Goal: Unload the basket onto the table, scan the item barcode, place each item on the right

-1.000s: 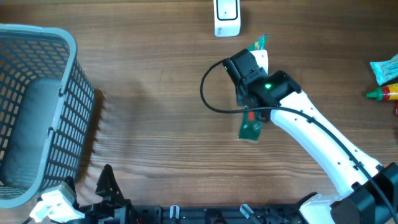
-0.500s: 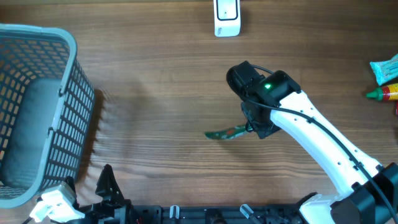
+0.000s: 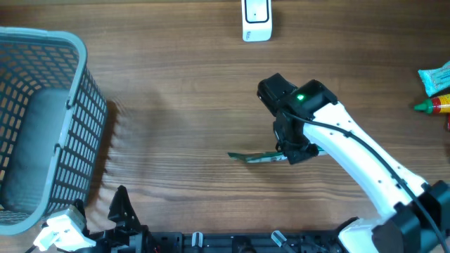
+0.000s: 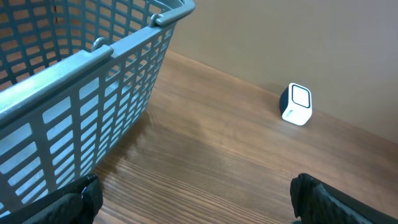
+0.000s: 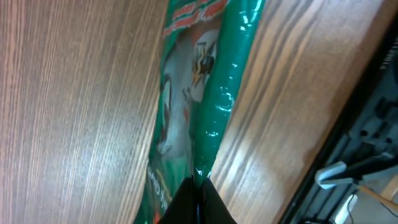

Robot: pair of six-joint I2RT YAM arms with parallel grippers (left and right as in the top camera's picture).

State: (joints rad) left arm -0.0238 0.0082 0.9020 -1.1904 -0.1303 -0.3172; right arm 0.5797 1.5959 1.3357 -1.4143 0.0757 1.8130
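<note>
Roughly mid-table, the packet hangs edge-on in the overhead view, a thin green sliver held over the table and pointing left from the right gripper. Up close in the right wrist view, the packet is glossy green film with a pale printed panel, a small dark figure on it, and a red band with white lettering near the top; none of that writing can be read. The right gripper's dark fingers are pinched tight on the packet's sealed edge at the bottom of that view. The scanner, a small white unit with a dark face, stands at the far edge of the table, well apart from the packet; no label on it is legible. A blue-grey basket fills the left side. A light blue pack and a red-and-yellow bottle with a green cap lie at the right edge. The left gripper sits low near the basket, jaws spread wide and holding nothing.
</note>
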